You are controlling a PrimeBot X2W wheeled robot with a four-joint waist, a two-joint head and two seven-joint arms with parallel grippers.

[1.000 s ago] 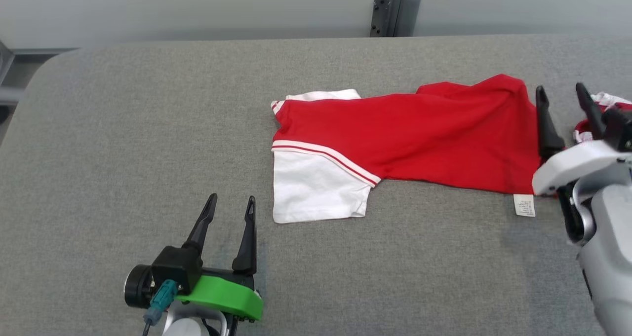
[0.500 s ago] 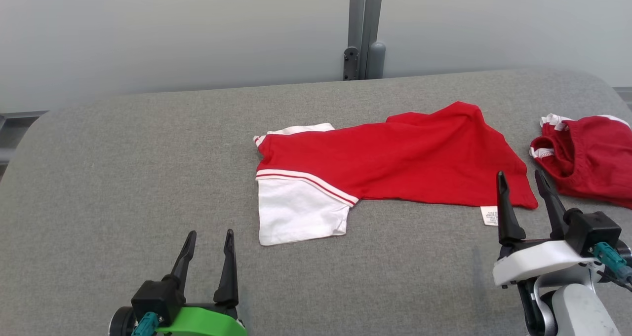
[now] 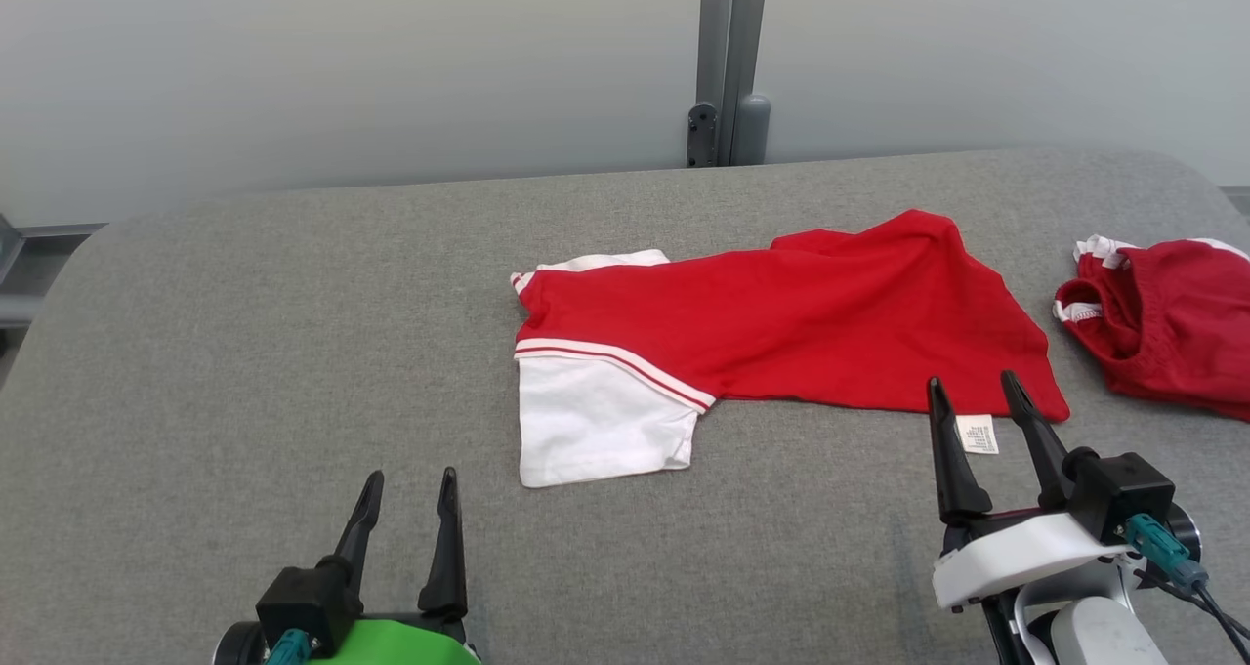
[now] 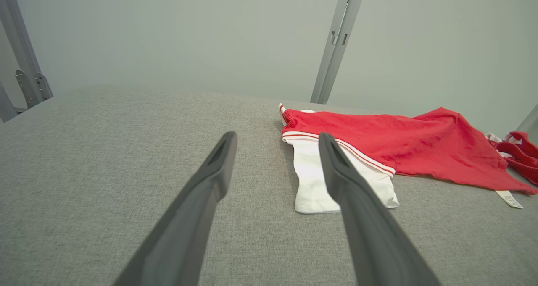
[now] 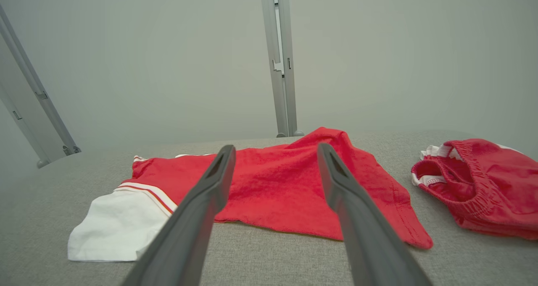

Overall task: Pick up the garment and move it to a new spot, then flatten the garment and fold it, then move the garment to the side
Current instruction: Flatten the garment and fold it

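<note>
The garment (image 3: 781, 323) is a red shirt with a white, red-striped sleeve, lying loosely spread on the grey table (image 3: 244, 353). It has a white label at its near right corner. My left gripper (image 3: 412, 475) hovers open and empty near the front edge, short of the white sleeve. My right gripper (image 3: 973, 382) is open too, its tips just at the label corner, holding nothing. The left wrist view has the left gripper (image 4: 277, 135) pointing at the garment (image 4: 399, 139). In the right wrist view the right gripper (image 5: 276, 147) frames the garment (image 5: 277, 185).
A second red piece with white trim, crumpled red shorts (image 3: 1172, 323), lies at the table's right edge, also in the right wrist view (image 5: 479, 185). A grey metal post (image 3: 728, 60) stands behind the table against a pale wall. Bare grey table stretches to the left.
The head camera has tilted up. My right gripper has drawn back from beside the garment's far right end to its near right corner, uncovering the shorts. The left gripper stayed at about the same height.
</note>
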